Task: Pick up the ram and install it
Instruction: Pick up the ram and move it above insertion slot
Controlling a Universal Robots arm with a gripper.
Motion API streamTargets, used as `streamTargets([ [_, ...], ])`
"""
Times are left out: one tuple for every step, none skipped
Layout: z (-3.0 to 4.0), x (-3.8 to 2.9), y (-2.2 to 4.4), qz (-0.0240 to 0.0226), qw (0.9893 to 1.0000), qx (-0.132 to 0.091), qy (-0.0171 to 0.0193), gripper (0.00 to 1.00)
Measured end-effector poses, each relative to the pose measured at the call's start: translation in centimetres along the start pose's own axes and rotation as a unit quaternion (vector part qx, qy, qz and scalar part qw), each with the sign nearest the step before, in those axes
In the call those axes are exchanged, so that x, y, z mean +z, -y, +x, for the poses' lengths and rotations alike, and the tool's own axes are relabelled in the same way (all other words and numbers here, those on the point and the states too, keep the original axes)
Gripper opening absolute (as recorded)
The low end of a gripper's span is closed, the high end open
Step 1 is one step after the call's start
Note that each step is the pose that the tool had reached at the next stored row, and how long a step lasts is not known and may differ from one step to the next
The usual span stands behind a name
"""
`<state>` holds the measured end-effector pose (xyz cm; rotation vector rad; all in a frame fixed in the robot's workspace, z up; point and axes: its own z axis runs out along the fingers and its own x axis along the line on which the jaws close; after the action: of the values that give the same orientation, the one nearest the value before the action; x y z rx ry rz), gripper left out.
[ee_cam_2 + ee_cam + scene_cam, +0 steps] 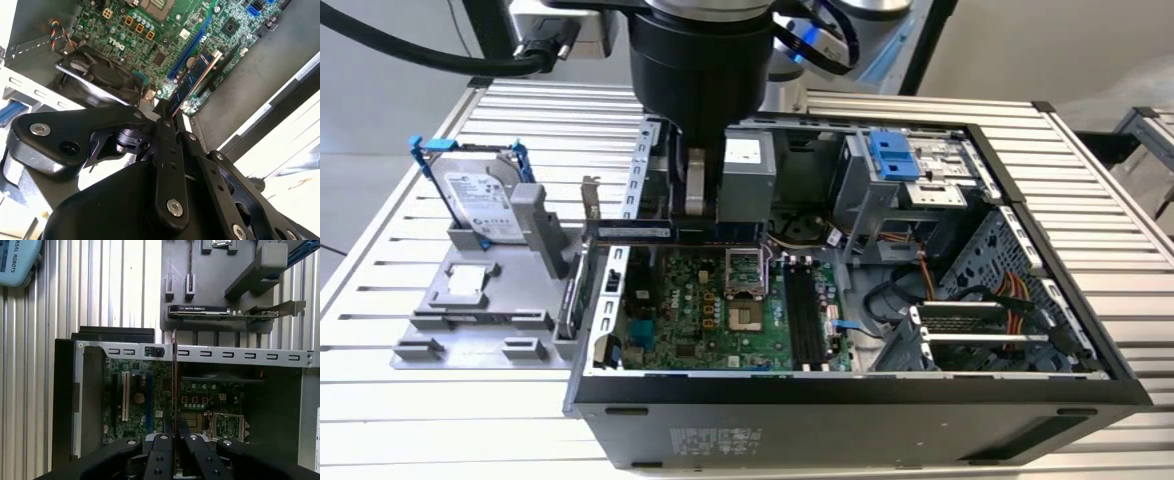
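Note:
My gripper [698,205] hangs over the back left corner of the open computer case [854,395] and is shut on the ram [634,232], a thin dark stick. In the exterior view the ram lies level and points toward that view's left, across the case's slotted wall. In the second wrist view the ram [192,80] sticks out from my gripper [167,112] above the green motherboard [165,30]. Edge-on in the first wrist view, the ram [174,380] runs out from my gripper [174,437] past the slotted wall [240,354]. The black memory slots [801,320] lie on the motherboard [707,320].
A grey fixture [467,300] on the exterior view's left holds a silver hard drive [480,195] with blue rails and an upright card [200,311] with a metal bracket. A drive cage [894,170], cables [987,290] and a fan [100,75] crowd the case. Slatted metal table [454,430] all round.

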<state>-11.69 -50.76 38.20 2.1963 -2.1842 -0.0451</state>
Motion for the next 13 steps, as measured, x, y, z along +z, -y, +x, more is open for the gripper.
streamTargets([
  [0.0,-0.01,0.12,0.0,1.0,0.0,0.0,0.0],
  [0.0,-0.01,0.22,-0.0001,1.0,0.0,0.0,0.0],
  [0.0,-0.01,0.33,-0.0001,1.0,0.0,0.0,0.0],
  [0.0,-0.02,0.44,-0.0001,1.0,0.0,0.0,0.0],
  [0.0,-0.03,0.56,-0.0001,1.0,0.0,0.0,0.0],
  [0.0,-0.03,0.67,-0.0002,1.0,0.0,0.0,0.0],
  [0.0,-0.04,0.79,-0.0002,1.0,0.0,0.0,0.0],
  [0.0,-0.05,0.9,-0.0003,1.0,0.0,0.0,0.0],
  [0.0,-0.05,1.02,-0.0003,1.0,0.0,-0.0001,0.0],
  [0.01,-0.06,1.14,-0.0004,1.0,0.0,-0.0001,0.0],
  [0.01,-0.07,1.25,-0.0004,1.0,0.0,-0.0001,0.0],
  [0.01,-0.07,1.37,-0.0005,1.0,0.0,-0.0001,0.0],
  [0.01,-0.08,1.49,-0.0006,1.0,0.0,0.0,0.0],
])
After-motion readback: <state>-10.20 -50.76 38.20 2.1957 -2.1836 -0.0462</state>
